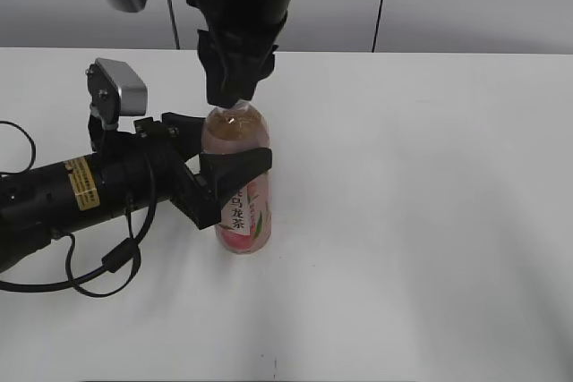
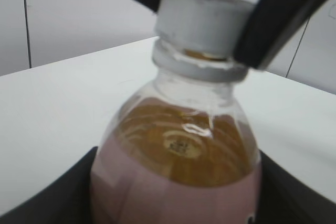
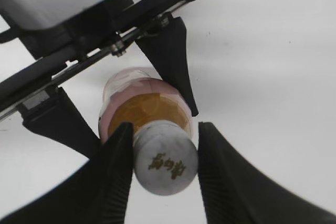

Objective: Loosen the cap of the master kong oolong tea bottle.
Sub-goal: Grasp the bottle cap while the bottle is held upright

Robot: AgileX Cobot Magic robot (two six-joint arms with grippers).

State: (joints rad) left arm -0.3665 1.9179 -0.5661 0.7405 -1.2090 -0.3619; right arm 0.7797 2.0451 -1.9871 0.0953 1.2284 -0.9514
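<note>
- Both grippers are on the master kong oolong tea bottle [image 1: 240, 187], which stands upright on the white table [image 1: 430, 221], so we judge that we are in the twisting step itself and past the approach.
- Our left gripper [image 1: 208, 160] reaches in from the side with its jaws spread around the bottle's body; the near finger crosses the label, the far one sits behind the shoulder. In the left wrist view the dark fingers [image 2: 47, 198] flank the pink lower body on both sides, so we read this as a bracing hold.
- Our right gripper [image 3: 164, 163] comes down from above, and the cap [image 3: 165, 164] sits directly between its fingertips. The ribbed pads [image 3: 116, 171] press against the cap's two opposite sides, so it is pinching the cap.
- From the left gripper's own camera, the cap [image 2: 203, 22] is straight above and ahead, with the right gripper's dark fingers [image 2: 278, 19] against both its flanks.
- Whether the cap has turned at all we cannot tell; its collar ring looks seated against the neck.
- Next, we think the right wrist must rotate about the bottle's axis while keeping the pinch firm, and the left gripper must hold tight enough that the body does not spin along.
- One risk we see: the smooth bottle slipping inside the left jaws.
</note>
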